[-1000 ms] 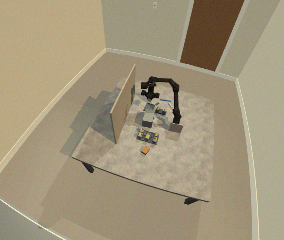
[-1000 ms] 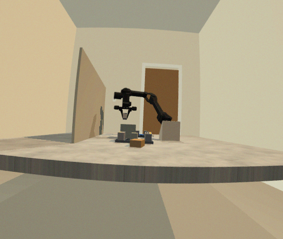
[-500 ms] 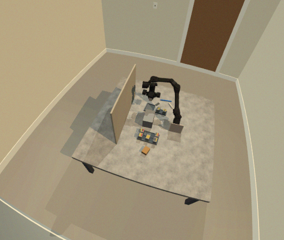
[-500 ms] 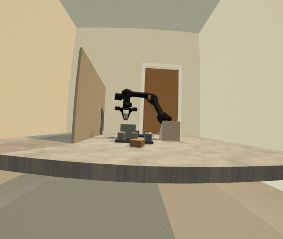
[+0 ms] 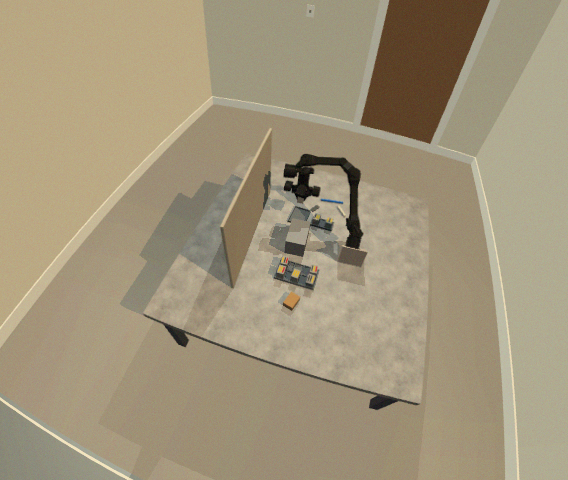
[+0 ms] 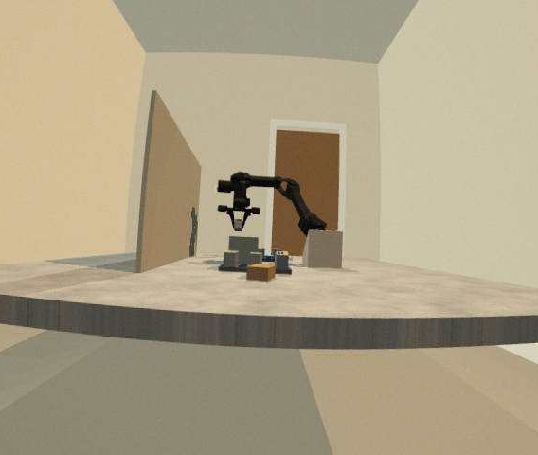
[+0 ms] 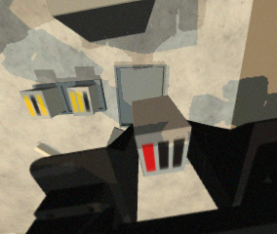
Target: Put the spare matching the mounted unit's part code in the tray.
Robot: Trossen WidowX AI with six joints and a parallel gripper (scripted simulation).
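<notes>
Spare block (image 7: 159,134) with one red and two black bars on its face hangs pinched in the claw (image 7: 160,161), high above the tabletop (image 7: 12,146), directly over the grey square tray (image 7: 139,90). Two yellow-barred spares (image 7: 62,99) sit beside the tray.

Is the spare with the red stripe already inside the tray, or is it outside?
Outside. The gripper is shut on the spare, which hangs above the tray.
</notes>
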